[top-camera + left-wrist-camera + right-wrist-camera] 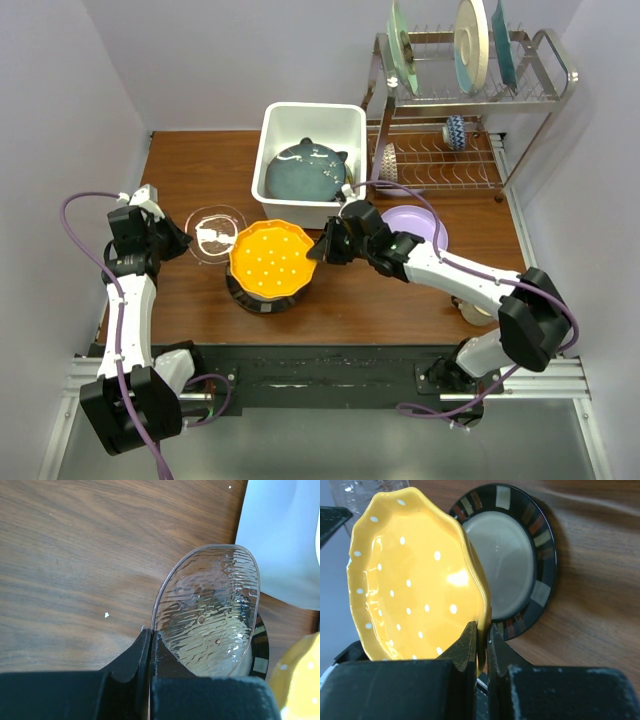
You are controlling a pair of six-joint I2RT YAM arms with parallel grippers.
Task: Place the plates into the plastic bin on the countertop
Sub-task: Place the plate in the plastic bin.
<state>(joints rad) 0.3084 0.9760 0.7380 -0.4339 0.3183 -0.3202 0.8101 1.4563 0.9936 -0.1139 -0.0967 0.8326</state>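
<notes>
My right gripper (322, 247) (482, 632) is shut on the rim of the orange dotted plate (272, 258) (415, 580) and holds it tilted above the black-rimmed striped plate (262, 302) (515, 565), which lies on the countertop (380, 300). My left gripper (182, 238) (151, 636) is shut on the edge of the clear glass plate (215, 232) (210, 615). The white plastic bin (285, 118) (285, 540) stands at the back centre with a dark teal plate (305, 170) inside. A lilac plate (420, 222) lies partly under my right arm.
A metal wire dish rack (470, 150) stands at the back right with large plates upright on its top shelf. A cream object (476, 312) sits beside the right arm's elbow. A black rail (330, 355) runs along the near edge.
</notes>
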